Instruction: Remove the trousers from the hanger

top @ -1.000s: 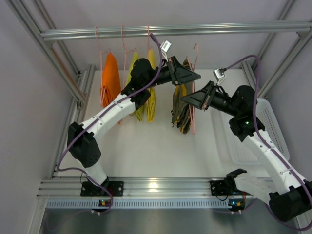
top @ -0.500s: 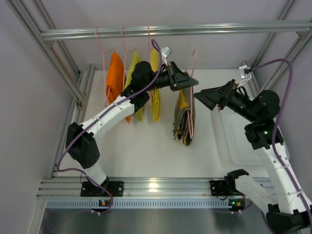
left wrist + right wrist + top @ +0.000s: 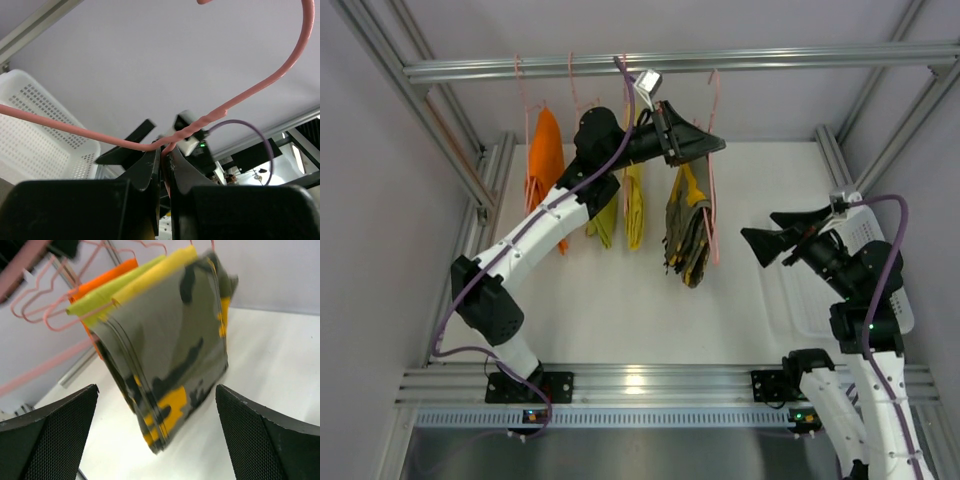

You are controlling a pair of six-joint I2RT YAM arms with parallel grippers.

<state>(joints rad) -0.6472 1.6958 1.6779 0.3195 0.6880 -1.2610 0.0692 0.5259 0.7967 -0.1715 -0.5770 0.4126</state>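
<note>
Withdrawn from under the silver overhead rail (image 3: 680, 62), the right gripper (image 3: 760, 228) stands spread, empty. Meanwhile the left gripper (image 3: 705, 145) pinches the thin pink wire hanger (image 3: 225, 107) at its twisted neck, apparently steadying it so the folded camouflage trousers (image 3: 685, 235) hang free below that rail.

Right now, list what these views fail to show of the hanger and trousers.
- Left wrist: the hanger loses its hook top at the upper edge; the left gripper blocks everything below.
- Right wrist: the trousers are blurred; their cloth hides the bar beneath.
- Top: whether the hook clears the rail is too small to tell.
</note>
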